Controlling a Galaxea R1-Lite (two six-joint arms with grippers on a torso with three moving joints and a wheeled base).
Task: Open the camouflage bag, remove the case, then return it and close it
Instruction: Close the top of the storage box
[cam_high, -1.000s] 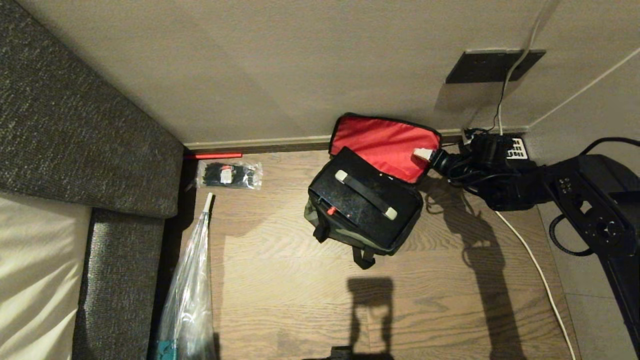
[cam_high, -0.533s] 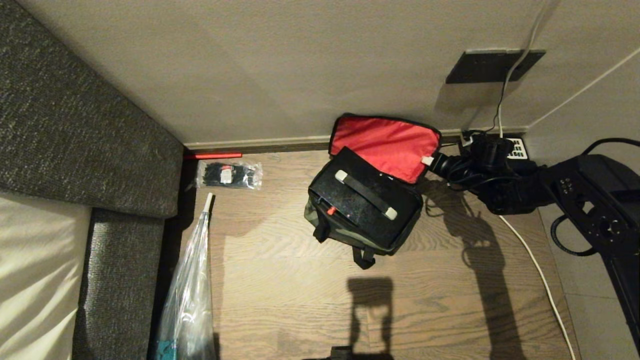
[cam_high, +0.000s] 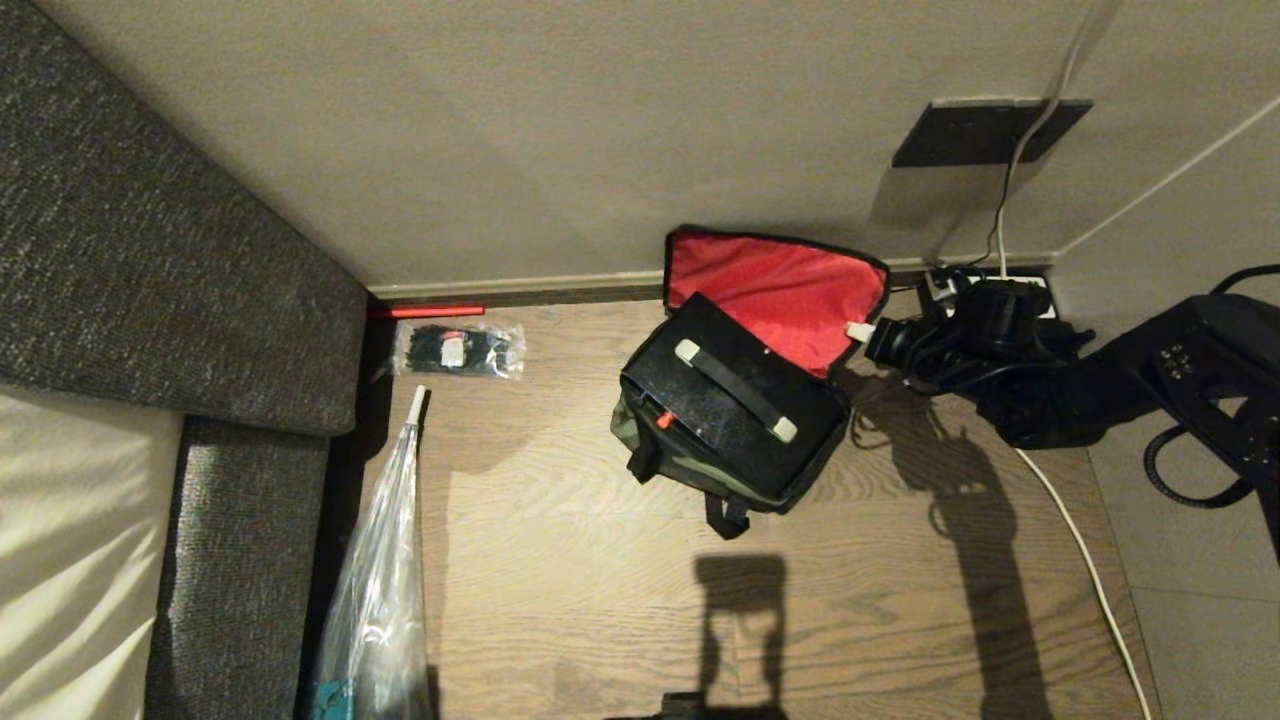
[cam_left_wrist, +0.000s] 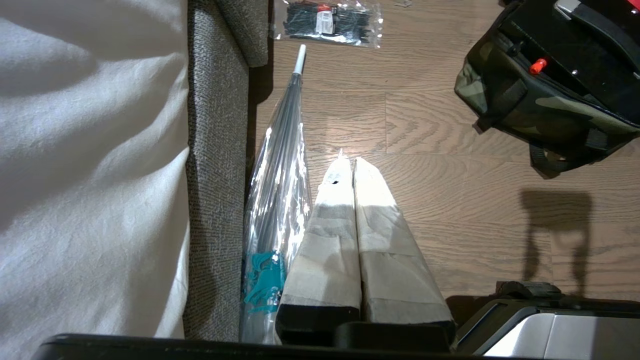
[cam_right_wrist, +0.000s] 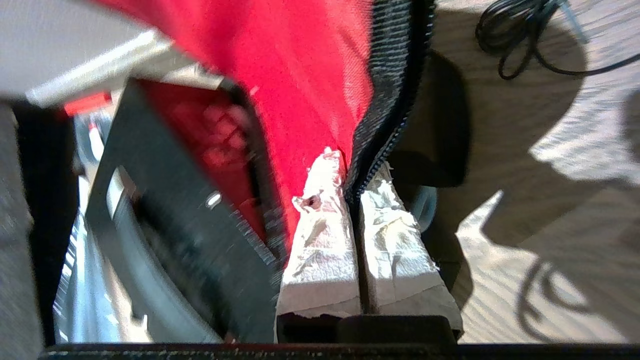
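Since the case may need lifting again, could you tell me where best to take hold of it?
I would grip the case by its top handle, mid-span between the pale ends, coming from above. The handle faces up and is exposed, while the camouflage bag wraps the case's sides.

Wood-plank floor (cam_high: 560, 560) carried everything. Camouflage bag (cam_high: 690, 470) sat on it at center frame, near the wall. Bagged black cable ties (cam_high: 458, 349) lay upper left by the baseboard. Clear plastic-wrapped umbrella (cam_high: 375, 590) lay lower left along the sofa. White cable (cam_high: 1085, 555) ran down the right.
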